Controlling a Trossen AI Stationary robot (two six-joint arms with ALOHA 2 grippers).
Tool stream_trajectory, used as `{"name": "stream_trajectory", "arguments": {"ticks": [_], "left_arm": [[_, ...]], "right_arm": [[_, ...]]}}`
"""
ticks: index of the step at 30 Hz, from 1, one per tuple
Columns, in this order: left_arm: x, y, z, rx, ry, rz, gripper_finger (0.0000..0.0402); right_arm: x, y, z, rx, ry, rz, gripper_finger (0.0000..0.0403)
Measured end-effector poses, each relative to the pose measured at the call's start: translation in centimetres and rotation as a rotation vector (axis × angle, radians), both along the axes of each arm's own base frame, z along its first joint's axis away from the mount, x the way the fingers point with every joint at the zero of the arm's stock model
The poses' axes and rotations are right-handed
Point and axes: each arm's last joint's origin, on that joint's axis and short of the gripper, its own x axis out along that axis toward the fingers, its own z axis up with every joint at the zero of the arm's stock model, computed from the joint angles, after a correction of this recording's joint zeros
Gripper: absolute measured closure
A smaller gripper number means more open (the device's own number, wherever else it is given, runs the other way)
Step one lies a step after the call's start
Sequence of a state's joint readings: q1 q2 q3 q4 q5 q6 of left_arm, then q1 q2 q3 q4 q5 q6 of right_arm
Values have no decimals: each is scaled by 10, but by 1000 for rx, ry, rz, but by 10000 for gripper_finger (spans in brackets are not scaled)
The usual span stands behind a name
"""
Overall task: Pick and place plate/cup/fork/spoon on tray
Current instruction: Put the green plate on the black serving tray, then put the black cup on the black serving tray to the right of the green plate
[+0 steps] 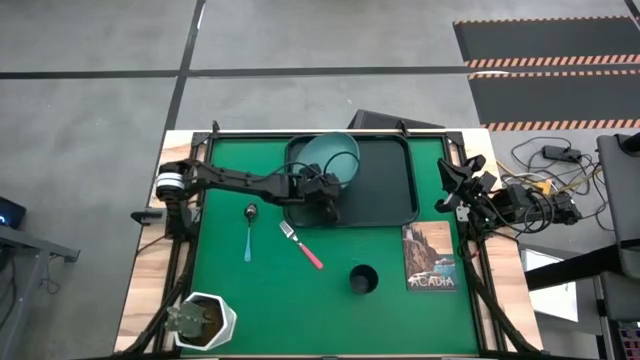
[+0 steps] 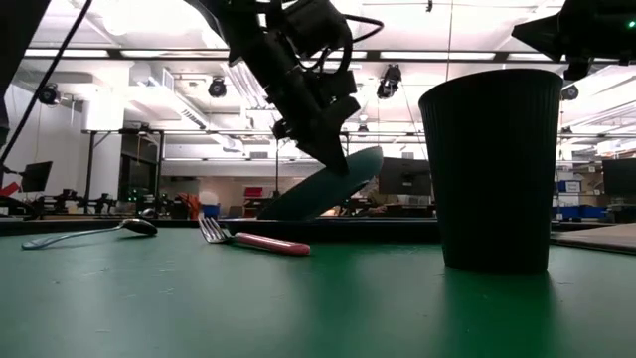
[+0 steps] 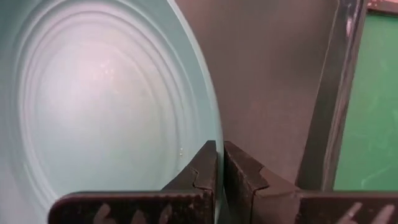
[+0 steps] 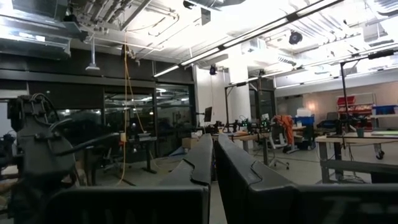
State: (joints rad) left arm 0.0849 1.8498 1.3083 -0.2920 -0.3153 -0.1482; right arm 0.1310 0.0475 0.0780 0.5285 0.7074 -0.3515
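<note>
The teal plate point(image 1: 333, 158) is tilted over the far left part of the black tray point(image 1: 385, 195). My left gripper point(image 1: 330, 190) is shut on its rim; it also shows in the low view point(image 2: 333, 149) and in its own wrist view point(image 3: 220, 163). The black cup point(image 1: 362, 280) stands upright on the green table near the front. The fork point(image 1: 301, 245) and the spoon point(image 1: 248, 230) lie flat on the table, left of the tray's near edge. My right gripper point(image 4: 214, 155) is shut and empty, held at the table's right edge point(image 1: 462, 195). My left gripper pinches the plate's rim point(image 3: 217, 134) between its two fingers, one finger point(image 3: 202, 171) on the hollow upper face and one point(image 3: 242, 174) on the underside. In the low view the fingers slant down from above onto the raised end point(image 2: 348, 164). The plate is tilted; its low end point(image 2: 273, 209) drops behind the tray's near rim.
An "ACADIA" picture book point(image 1: 430, 257) lies right of the cup. A white pot with a plant point(image 1: 205, 320) stands at the near left corner. The tray's right part point(image 1: 385, 170) is bare. Cables and gear lie beyond the table's right edge.
</note>
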Motion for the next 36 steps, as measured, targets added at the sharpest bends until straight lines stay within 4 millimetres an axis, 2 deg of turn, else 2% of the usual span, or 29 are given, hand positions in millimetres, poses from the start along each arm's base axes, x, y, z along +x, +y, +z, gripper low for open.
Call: {"name": "stream_trajectory", "arguments": {"ticks": [21, 31, 36], "left_arm": [[1, -3, -7, -107, -18, 39, 399], [1, -2, -7, -108, -19, 44, 328], [0, -2, -8, -117, -25, 66, 313]], "right_arm": [[0, 0, 0, 0, 0, 0, 394], [0, 0, 0, 0, 0, 0, 394], [0, 0, 0, 0, 0, 0, 394]]}}
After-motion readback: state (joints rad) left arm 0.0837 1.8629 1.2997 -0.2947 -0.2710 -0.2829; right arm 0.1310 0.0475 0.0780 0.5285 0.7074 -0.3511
